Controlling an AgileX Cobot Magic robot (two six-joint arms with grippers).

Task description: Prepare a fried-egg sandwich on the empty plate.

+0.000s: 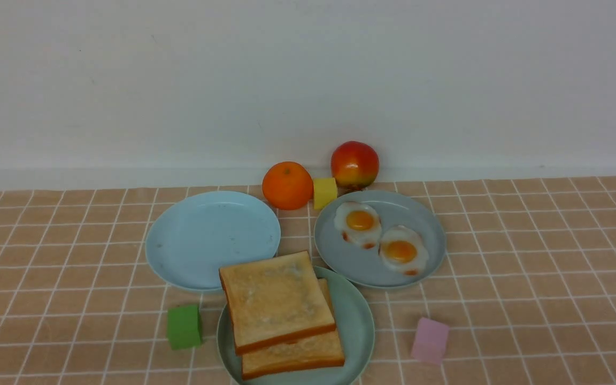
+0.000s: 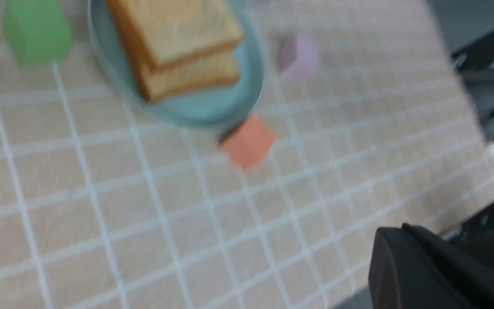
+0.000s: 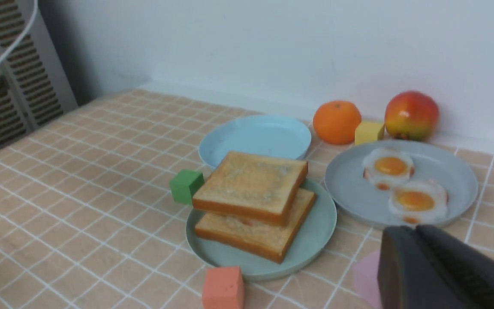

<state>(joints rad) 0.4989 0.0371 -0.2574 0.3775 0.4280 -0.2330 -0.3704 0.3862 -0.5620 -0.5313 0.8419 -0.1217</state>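
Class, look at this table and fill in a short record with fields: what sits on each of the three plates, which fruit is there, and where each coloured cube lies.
Near plate: mint-green plate, two toast slices stacked, top one skewed
Left plate: sky-blue plate, nothing on it
Right plate: grey-blue plate, two fried eggs side by side
Fruit: orange and red-yellow fruit by the wall
Cubes: yellow cube between the fruit; green cube left of the mint-green plate; pink cube right of it; salmon cube by its near rim
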